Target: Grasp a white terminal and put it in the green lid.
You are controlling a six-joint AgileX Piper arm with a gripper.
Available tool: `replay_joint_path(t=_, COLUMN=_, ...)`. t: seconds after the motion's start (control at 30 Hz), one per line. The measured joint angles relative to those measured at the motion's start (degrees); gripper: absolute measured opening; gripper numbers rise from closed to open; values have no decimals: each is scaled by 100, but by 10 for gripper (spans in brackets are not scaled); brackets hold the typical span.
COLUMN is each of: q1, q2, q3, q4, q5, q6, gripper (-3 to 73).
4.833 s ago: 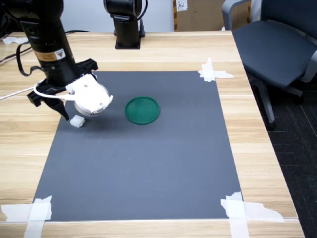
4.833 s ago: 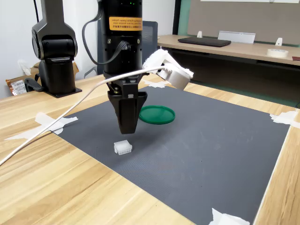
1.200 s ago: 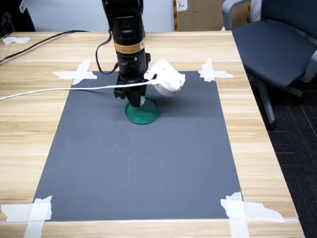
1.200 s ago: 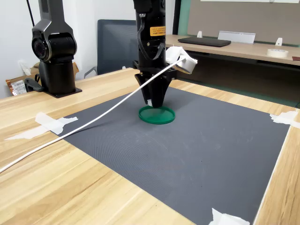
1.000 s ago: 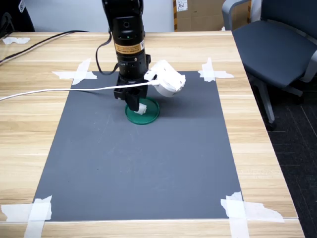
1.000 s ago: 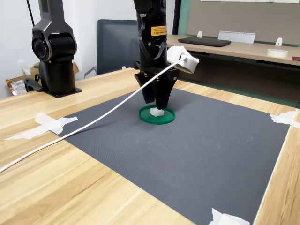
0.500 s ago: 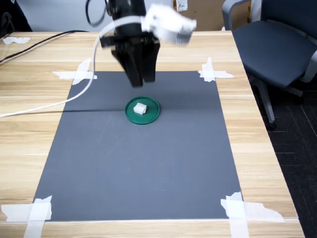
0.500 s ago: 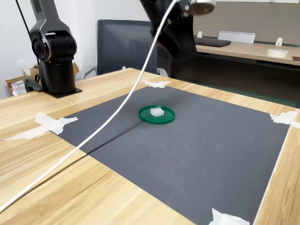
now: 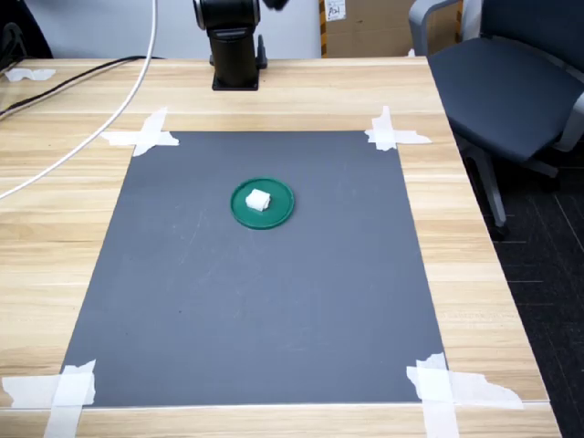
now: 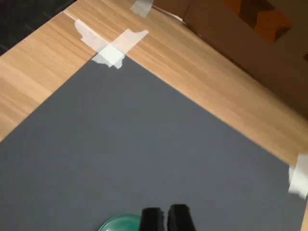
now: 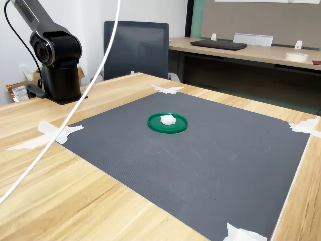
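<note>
The white terminal (image 9: 258, 200) lies inside the green lid (image 9: 279, 213) on the dark mat, a little off the lid's centre; the second exterior view shows the same terminal (image 11: 167, 119) resting in the lid (image 11: 178, 126). My gripper (image 10: 166, 219) shows only in the wrist view, high above the mat. Its two black fingertips (image 10: 151, 219) stand almost together with a thin slit and nothing between them. An edge of the green lid (image 10: 120, 224) peeks out beside them; the terminal is hidden there. Neither exterior view shows the gripper.
The grey mat (image 9: 274, 310) is taped to the wooden table at its corners (image 9: 392, 132). The arm's black base (image 9: 235, 50) stands behind the mat. A white cable (image 11: 75, 118) hangs across the second exterior view's left. An office chair (image 9: 511, 82) sits off the table.
The gripper let go of the terminal in the lid about a second ago, then rose and left both exterior views. The cable swung up with it. Terminal and lid stay put.
</note>
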State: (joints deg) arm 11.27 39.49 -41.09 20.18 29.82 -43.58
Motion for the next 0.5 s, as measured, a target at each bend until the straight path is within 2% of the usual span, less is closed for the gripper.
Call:
replay_joint_path(t=0.13, q1=-17, q2=-1031, q3=801, q4=-434, q5=0, q6=637, gripper=-25)
replay_joint_path(t=0.27, q1=-363, q2=-2070, q3=1483, q4=-814, q5=-53, q6=1537, gripper=-26)
replay_joint_path(t=0.37, q1=-664, q2=-2767, q3=1822, q4=-959, q5=-205, q6=2053, gripper=-26)
replay_joint_path(t=0.5, q1=-931, q2=-3331, q3=2183, q4=-978, q5=-345, q6=2249, gripper=-26)
